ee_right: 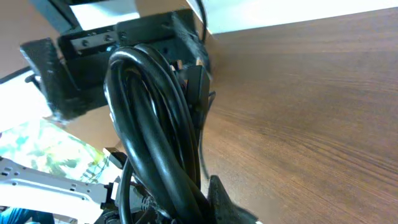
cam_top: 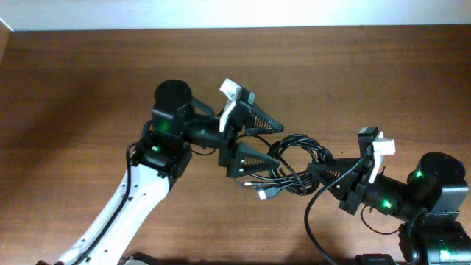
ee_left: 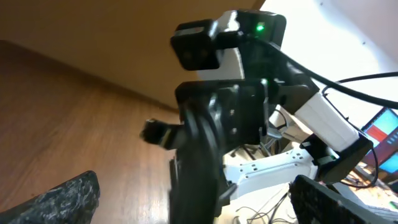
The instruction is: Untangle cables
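The cables [cam_top: 298, 158] are a bundle of black loops hanging high above the wooden table [cam_top: 88, 81] between my two grippers, with pale plug ends [cam_top: 263, 194] trailing at the lower left. My right gripper [cam_top: 322, 174] is shut on the bundle's right side. In the right wrist view the thick loops of the cables [ee_right: 152, 124] rise from the right gripper [ee_right: 189, 208]. My left gripper [cam_top: 280, 143] stands wide open at the bundle's left end, one finger on each side of the loops, holding nothing. In the left wrist view the left gripper [ee_left: 193, 208] shows both dark fingers [ee_left: 59, 199] far apart.
The right arm's body [ee_left: 249, 81] fills the middle of the left wrist view, close to the camera. A thick black arm wire [cam_top: 313, 228] curves over the table near the front edge. A light wall edge [cam_top: 235, 15] borders the table's far side.
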